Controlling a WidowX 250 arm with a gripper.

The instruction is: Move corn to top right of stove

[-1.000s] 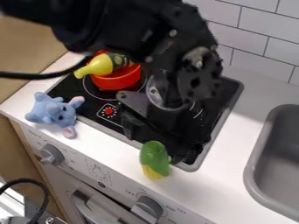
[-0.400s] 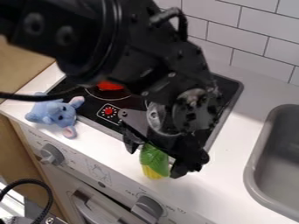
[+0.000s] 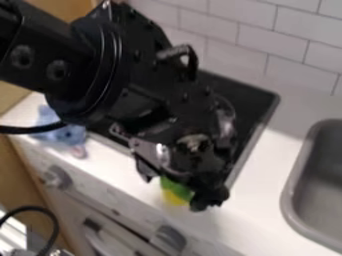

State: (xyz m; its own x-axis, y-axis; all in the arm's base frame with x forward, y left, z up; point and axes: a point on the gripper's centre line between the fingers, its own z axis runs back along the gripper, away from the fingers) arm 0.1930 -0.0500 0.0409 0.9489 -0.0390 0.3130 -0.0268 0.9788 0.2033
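Your corn (image 3: 175,197) lies on the near strip of the table (image 3: 257,182), low and just right of the frame's middle, its green husk partly covered from above and its yellow end pointing down the frame. The end effector (image 3: 175,192) hangs right over it, its fingers (image 3: 206,196) spread, one to each side of the corn; you have it released, with no grip taken as far as you can see. You can't tell whether either finger touches the husk. So you're at the grasp step, I'd judge, with the carry to the stove (image 3: 248,95) not yet begun. Next, check that the fingers sit low enough, close them squarely across the husk, then lift straight up before you travel toward the stove's corner at the frame's upper right. Watch the rounded husk: a shallow pinch could let it roll or slip toward the front edge, just above the knobs (image 3: 168,239). You'll want height to clear the stove's raised rim, and care near the tiled wall (image 3: 304,55) behind that corner. The arm (image 3: 110,65) spans in from the upper left, partly over the blue plush toy (image 3: 65,135), while the sink (image 3: 317,200) sits at the right edge, well apart from your grasp.
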